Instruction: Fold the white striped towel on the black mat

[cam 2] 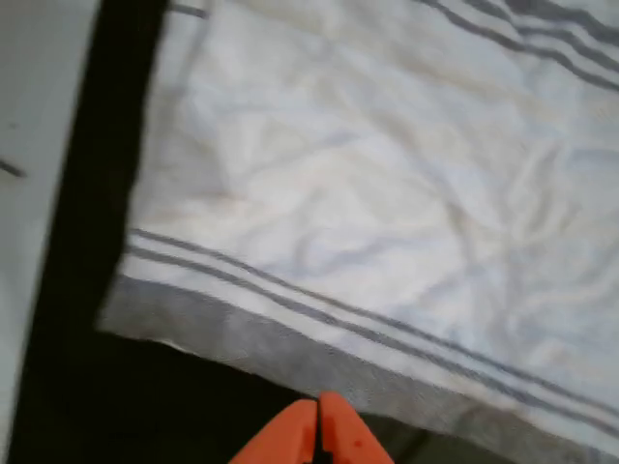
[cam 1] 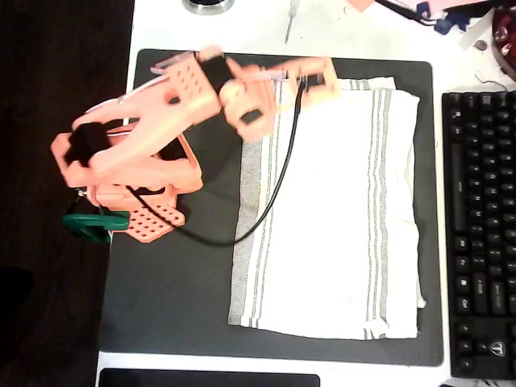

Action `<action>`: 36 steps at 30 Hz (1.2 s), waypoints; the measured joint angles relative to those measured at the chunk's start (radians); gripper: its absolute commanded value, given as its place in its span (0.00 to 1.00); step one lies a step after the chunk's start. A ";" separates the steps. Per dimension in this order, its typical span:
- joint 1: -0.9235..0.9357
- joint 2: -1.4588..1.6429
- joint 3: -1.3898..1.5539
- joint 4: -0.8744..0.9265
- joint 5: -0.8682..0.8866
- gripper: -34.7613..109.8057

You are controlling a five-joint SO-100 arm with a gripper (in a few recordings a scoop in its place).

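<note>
my gripper (cam 2: 317,425) is closed, holding nothing — poised above the white striped towel's (cam 2: 387,193) grey border band.

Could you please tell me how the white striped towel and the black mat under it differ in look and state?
The white striped towel is cream with thin grey stripes; the black mat is plain dark charcoal. The towel is smaller and lies on the mat. The towel is creased; the mat is smooth and flat. Both are rectangular and spread out.
</note>
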 measured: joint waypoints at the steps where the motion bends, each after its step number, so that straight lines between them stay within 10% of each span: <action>1: -0.023 -0.041 -0.038 0.005 0.023 0.24; 36: -0.051 -1.060 -0.666 -0.285 0.186 0.35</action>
